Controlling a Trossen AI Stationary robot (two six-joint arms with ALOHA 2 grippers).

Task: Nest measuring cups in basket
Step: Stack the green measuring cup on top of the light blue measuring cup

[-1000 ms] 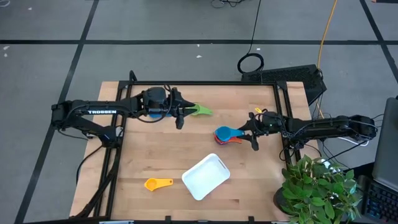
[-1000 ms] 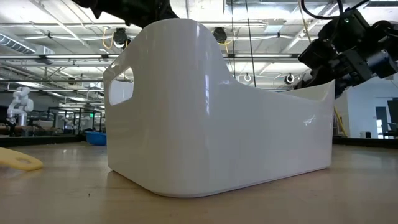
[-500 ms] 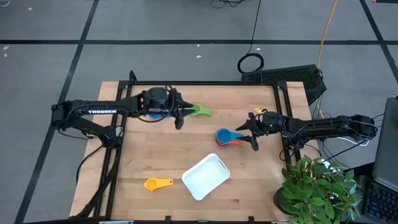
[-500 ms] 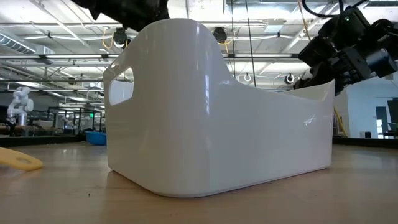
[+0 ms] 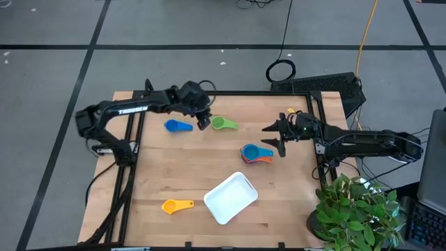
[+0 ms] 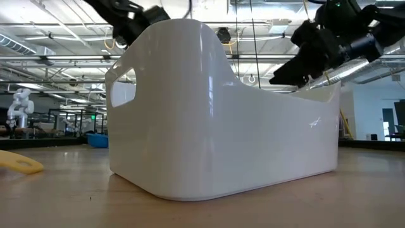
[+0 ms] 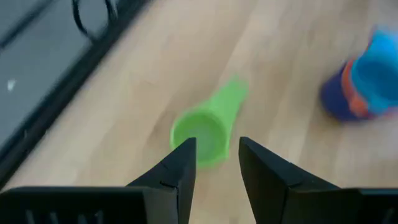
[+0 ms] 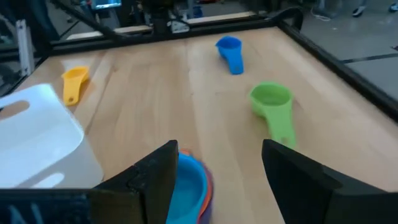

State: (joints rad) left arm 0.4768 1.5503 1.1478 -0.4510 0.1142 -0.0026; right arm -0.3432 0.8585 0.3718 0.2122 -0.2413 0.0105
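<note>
The green measuring cup (image 5: 221, 123) sits upright at the table's far middle. My left gripper (image 5: 203, 122) hangs open just left of and above it, and in the left wrist view its fingers (image 7: 214, 165) frame the cup's bowl (image 7: 202, 130) without touching it. A blue cup (image 5: 178, 126) lies left of the gripper. A nested stack (image 5: 254, 153) with the light blue cup on top sits right of centre. My right gripper (image 5: 274, 138) stands open above and just right of the stack (image 8: 189, 183). The yellow cup (image 5: 178, 206) lies left of the white basket (image 5: 231, 198).
The basket (image 6: 221, 126) stands near the table's front edge and fills the low view, with the yellow cup (image 6: 19, 161) to one side of it. A potted plant (image 5: 355, 213) stands off the near right corner. A dark frame rail (image 5: 230, 93) runs along the far edge.
My left gripper has swung from above the blue cup toward the table's right and far edge, tipping downward, and now hangs at the green cup; the blue cup lies uncovered. My right gripper has risen and moved toward the far edge, away from the stack, which stays put.
</note>
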